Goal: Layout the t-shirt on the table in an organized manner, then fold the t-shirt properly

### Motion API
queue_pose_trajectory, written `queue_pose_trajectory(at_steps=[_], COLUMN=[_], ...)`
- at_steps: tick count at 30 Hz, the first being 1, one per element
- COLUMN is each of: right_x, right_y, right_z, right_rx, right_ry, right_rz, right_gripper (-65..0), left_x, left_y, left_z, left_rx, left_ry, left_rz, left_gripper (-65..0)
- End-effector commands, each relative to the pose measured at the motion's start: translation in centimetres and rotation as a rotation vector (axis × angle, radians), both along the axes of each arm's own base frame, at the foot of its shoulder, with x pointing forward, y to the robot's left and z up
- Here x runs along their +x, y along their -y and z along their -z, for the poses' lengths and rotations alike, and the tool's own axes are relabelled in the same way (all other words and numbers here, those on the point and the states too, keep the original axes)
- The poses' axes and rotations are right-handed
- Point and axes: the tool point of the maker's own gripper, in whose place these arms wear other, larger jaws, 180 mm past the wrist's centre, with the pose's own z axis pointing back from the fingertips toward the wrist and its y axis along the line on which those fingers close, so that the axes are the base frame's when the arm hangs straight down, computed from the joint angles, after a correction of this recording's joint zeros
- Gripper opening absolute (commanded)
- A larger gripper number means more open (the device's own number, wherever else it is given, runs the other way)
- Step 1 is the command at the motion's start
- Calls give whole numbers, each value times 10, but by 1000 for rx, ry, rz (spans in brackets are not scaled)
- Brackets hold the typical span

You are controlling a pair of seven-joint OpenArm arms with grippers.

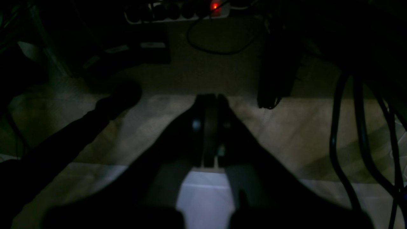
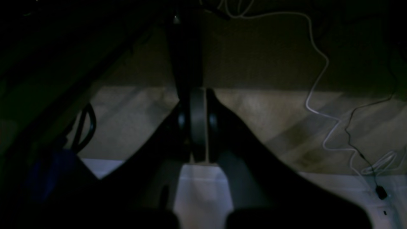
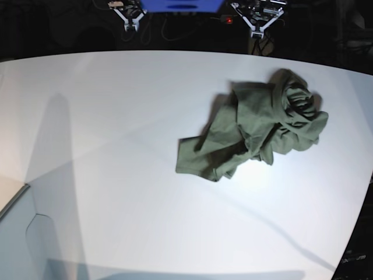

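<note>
The olive-green t-shirt (image 3: 256, 128) lies crumpled on the white surface (image 3: 116, 146), right of centre. Soft, light and limp, it probably wants pinching at a hem edge. Both jaws are closed and empty.

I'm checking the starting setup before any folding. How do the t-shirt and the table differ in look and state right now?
The t-shirt is olive green; the table is white. The t-shirt is bunched in a wrinkled heap with folds twisted over each other, while the table is smooth and flat. The t-shirt covers only a patch toward the base view's right side; the table spans nearly the whole view. Both look matte and plain, with no visible pattern.
</note>
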Motion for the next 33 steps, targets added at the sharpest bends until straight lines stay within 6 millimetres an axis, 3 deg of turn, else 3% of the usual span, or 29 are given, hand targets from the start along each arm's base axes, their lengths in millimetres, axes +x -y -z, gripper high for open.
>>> queue_pose_trajectory(at_steps=[1, 9, 15, 18, 22, 27, 33], right_x=[-3, -4, -25, -43, -46, -31, 24], right_y=[3, 3, 0, -1, -10, -27, -38], right_z=[0, 0, -1, -2, -9, -49, -128], right_rx=[-18, -18, -14, -11, 0, 37, 73], right_ry=[-6, -9, -36, -59, 5, 204, 405], right_rz=[4, 2, 3, 5, 5, -66, -93], right_gripper=[-650, -650, -650, -650, -650, -650, -650], left_x=[1, 1, -9, -6, -5, 9, 33], left_y=[-2, -2, -3, -14, -13, -16, -52], left_z=[0, 0, -1, -8, -30, -65, -107], left_rx=[4, 3, 2, 15, 5, 2, 75], left_ry=[3, 4, -4, 57, 166, 298, 437], left_rz=[2, -3, -7, 7, 37, 78, 1], left_gripper=[-650, -650, -650, -650, -650, -650, -650])
